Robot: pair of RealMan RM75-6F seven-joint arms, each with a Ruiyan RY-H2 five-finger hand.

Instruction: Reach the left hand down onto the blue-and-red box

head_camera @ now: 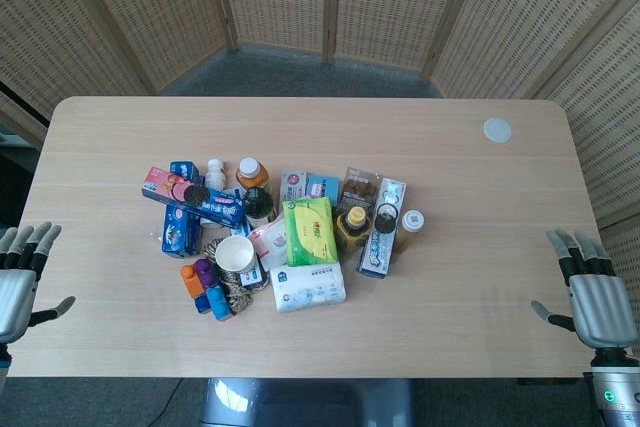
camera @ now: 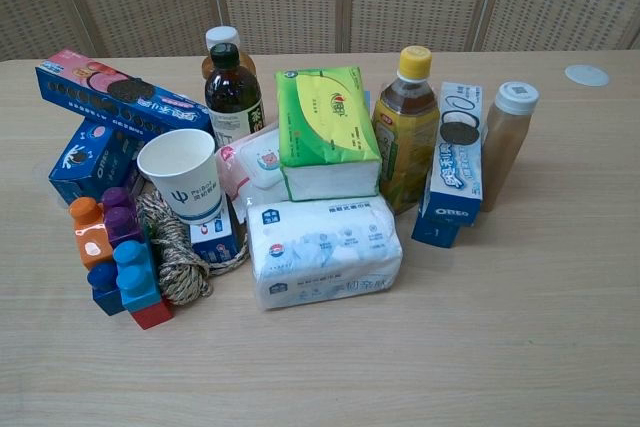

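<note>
Toy blocks (camera: 118, 265) and a white tissue pack (camera: 322, 252) sit at the front of a crowded pile on the table (head_camera: 450, 327), seen from the chest view, with a coil of rope (camera: 178, 257) and a paper cup (camera: 184, 176) just behind them. The blue-and-red box (head_camera: 193, 198) lies at the far left of the pile, propped aslant on a blue Oreo pack (camera: 92, 159), its red end pointing away to the left and a dark soy bottle (camera: 234, 94) just beside its near end. A green tissue pack (camera: 327, 130), a tea bottle (camera: 408, 125) and a standing Oreo box (camera: 453, 162) fill out the middle and right.

Both hands hover over the table's near corners in the head view, well apart from everything. The left hand (head_camera: 22, 282) is spread flat, fingers apart and holding nothing; the right hand (head_camera: 590, 287) hovers the same way, empty, on the opposite side.

The reach appears not yet begun. The next move calls for the left hand to start from above the table edge, travel inward and forward over the pile's left flank, and settle palm-down onto the box's long top face. Since the box sits tilted on other packs, a gentle descent looks wise, lest it slide off or tip the cup and bottles crowding its right end.
</note>
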